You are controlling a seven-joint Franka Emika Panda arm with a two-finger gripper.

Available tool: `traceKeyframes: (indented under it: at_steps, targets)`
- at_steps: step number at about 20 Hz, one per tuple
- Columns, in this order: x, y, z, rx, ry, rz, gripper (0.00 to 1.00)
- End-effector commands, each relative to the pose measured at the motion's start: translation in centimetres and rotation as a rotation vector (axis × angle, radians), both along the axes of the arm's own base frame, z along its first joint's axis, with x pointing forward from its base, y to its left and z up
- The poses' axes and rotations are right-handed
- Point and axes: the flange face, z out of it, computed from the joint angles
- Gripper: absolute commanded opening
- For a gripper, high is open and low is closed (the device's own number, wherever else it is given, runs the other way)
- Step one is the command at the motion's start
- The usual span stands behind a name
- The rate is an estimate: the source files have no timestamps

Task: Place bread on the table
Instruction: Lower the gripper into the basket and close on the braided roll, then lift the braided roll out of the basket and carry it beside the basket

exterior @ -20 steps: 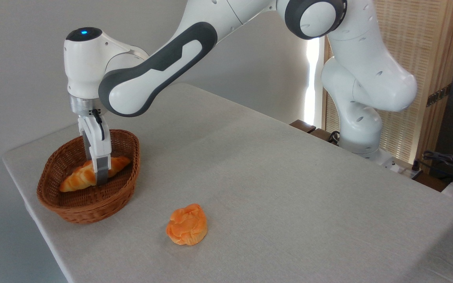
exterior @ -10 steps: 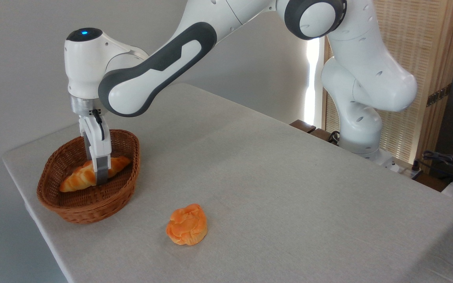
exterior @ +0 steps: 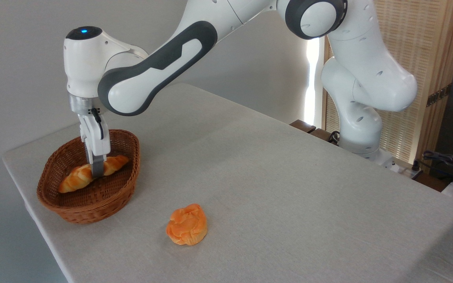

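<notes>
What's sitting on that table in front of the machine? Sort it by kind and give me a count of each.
Croissants: 1, the bread, lying in the basket with the gripper closed on its middle.
Round orange buns: 1, the bun, on the cloth of the table.
Wicker baskets: 1, the basket.
Total: 3 things.
</notes>
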Motion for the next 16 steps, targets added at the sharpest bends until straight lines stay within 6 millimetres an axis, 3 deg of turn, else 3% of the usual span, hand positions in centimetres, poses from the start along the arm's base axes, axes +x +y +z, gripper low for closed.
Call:
traceKeyframes:
  at_steps: [1,3,5,10,12,16]
  targets:
    - [0.6,1.5,2.9,-0.072,0.005,0.096,0.24]
    - [0.4,1.9,4.1,-0.091,0.028,0.115,0.26]
    - [0.4,3.7,4.9,-0.061,0.077,0.124,0.28]
    - [-1.8,6.3,9.3,-0.071,0.142,0.095,0.32]
    - [-3.7,8.5,10.8,-0.021,0.167,0.013,0.32]
    - [-8.0,11.7,10.8,0.104,0.24,-0.202,0.32]
